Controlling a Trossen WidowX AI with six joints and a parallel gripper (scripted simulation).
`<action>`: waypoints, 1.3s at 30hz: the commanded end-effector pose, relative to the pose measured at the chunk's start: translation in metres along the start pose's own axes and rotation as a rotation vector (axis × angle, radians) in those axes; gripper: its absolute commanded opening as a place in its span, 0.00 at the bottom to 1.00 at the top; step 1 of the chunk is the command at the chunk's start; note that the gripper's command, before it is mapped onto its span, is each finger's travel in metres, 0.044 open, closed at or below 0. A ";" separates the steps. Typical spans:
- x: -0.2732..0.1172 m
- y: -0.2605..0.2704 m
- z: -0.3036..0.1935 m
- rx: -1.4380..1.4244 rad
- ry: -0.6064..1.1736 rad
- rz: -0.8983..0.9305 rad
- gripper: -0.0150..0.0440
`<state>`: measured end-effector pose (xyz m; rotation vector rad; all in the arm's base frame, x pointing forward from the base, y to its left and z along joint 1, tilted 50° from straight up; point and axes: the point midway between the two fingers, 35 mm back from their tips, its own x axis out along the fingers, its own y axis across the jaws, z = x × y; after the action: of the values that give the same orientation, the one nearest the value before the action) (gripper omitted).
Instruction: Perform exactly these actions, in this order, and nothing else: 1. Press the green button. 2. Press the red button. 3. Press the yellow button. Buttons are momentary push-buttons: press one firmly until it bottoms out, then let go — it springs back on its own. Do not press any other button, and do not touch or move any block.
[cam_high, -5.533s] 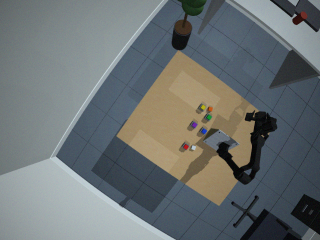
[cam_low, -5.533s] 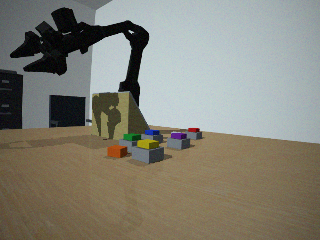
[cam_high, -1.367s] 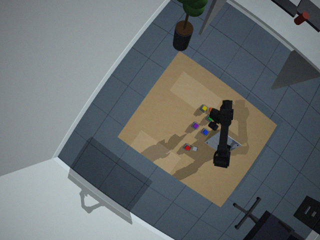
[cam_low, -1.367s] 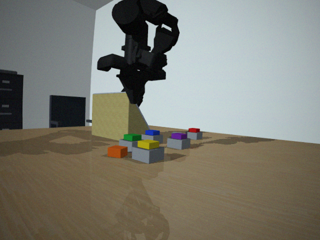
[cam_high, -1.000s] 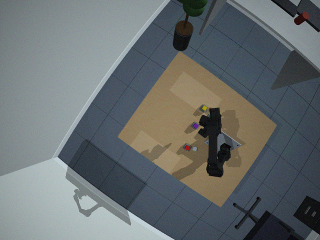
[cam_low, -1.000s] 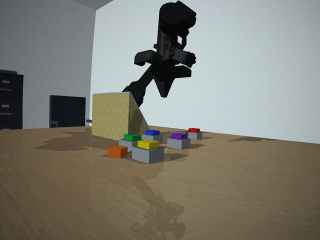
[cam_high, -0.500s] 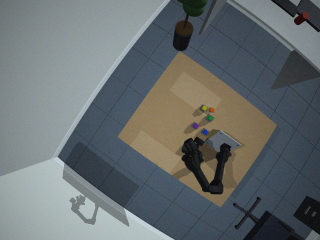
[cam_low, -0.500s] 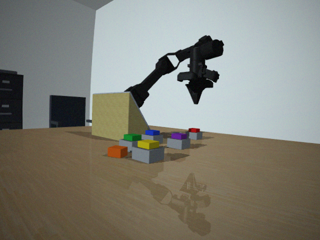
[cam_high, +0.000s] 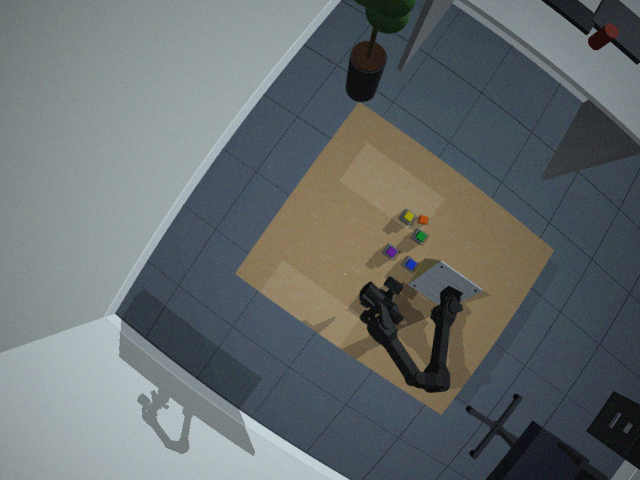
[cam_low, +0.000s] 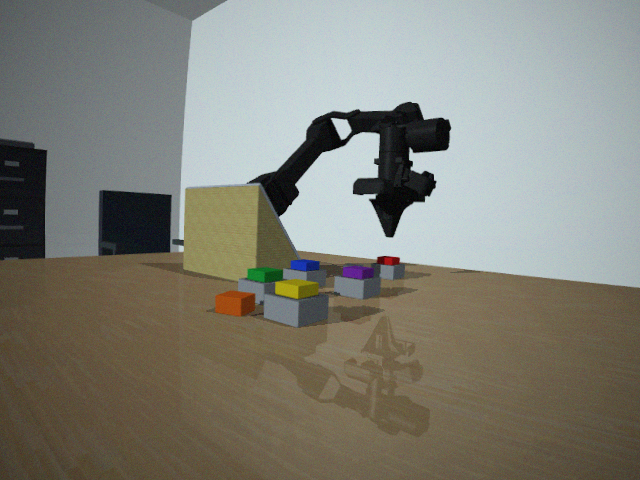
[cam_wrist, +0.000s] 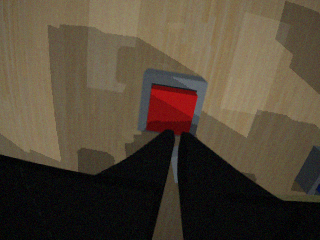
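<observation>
Jaws closed, empty, hanging above red button (cam_wrist: 172, 108). Risk: tip lands toward its near edge, giving a partial press.

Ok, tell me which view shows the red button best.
The wrist view: the red button fills the centre just ahead of the shut gripper. The exterior view shows it small and far back; in the top view the arm hides it.
</observation>
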<state>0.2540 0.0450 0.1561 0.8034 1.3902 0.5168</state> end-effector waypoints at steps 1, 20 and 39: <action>0.012 0.002 -0.001 0.001 -0.007 0.008 0.29; 0.039 0.003 -0.001 0.000 -0.008 0.009 0.29; 0.044 0.003 -0.001 0.000 -0.008 0.010 0.29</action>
<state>0.2601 0.0784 0.1292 0.8063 1.3757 0.5179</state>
